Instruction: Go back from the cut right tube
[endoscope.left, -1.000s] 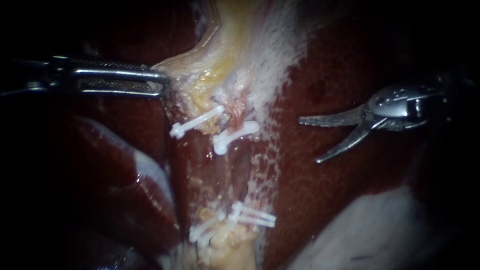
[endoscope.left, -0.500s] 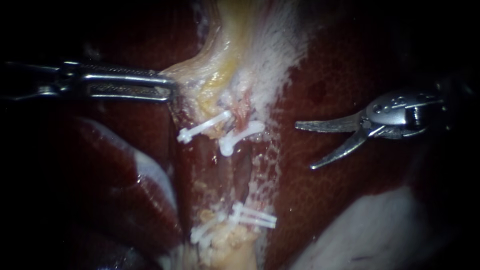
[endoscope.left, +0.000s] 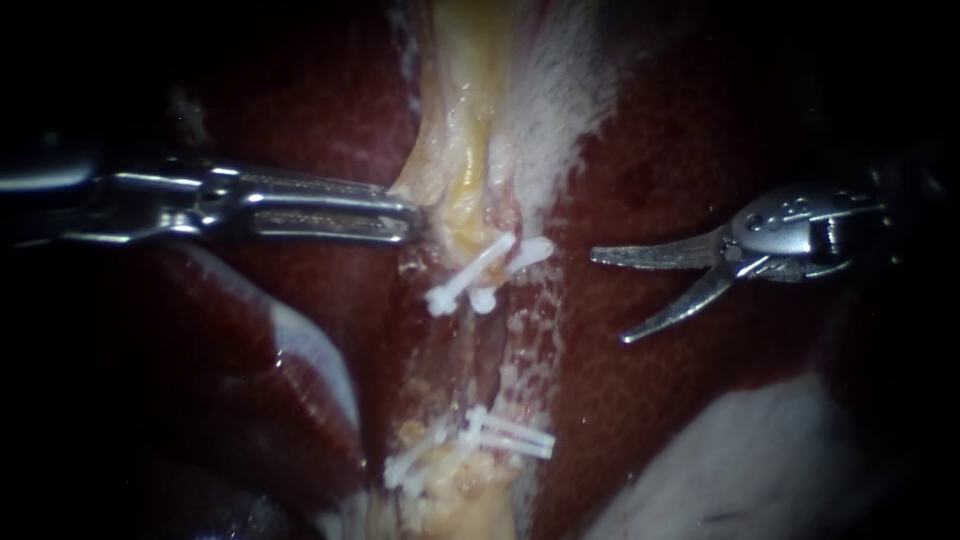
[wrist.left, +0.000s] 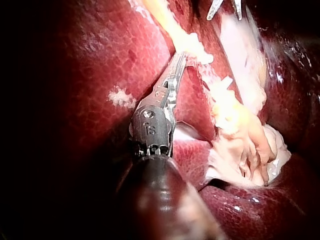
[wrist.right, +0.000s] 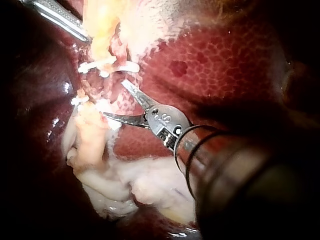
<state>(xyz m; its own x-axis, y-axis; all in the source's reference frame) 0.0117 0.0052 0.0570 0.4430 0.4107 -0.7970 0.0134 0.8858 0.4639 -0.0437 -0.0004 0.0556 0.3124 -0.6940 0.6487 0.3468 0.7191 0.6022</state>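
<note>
My left instrument (endoscope.left: 408, 216) comes in level from the left, its long slotted jaws shut on the edge of a pale yellow tissue strip (endoscope.left: 455, 190). In the left wrist view the same jaws (wrist.left: 181, 52) bite that strip. Just below sit two white clips (endoscope.left: 470, 278), crossed close together. More white clips (endoscope.left: 500, 435) lie lower on the same strip, with a raw reddish gap (endoscope.left: 480, 345) between the two groups. My right instrument (endoscope.left: 610, 297) hangs over the liver to the right of the upper clips, its curved blades open and holding nothing. In the right wrist view its blades (wrist.right: 115, 99) point toward the clips (wrist.right: 107, 65).
Dark red liver (endoscope.left: 700, 130) surrounds the strip on both sides. A pale whitish mass (endoscope.left: 740, 460) lies at the lower right, under my right instrument. A glossy liver lobe (endoscope.left: 270, 370) sits at the lower left.
My left instrument has moved right and a little down with the yellow tissue, which has slackened; the upper clips shifted right and closer together. My right instrument edged left, then stayed still, blades open.
</note>
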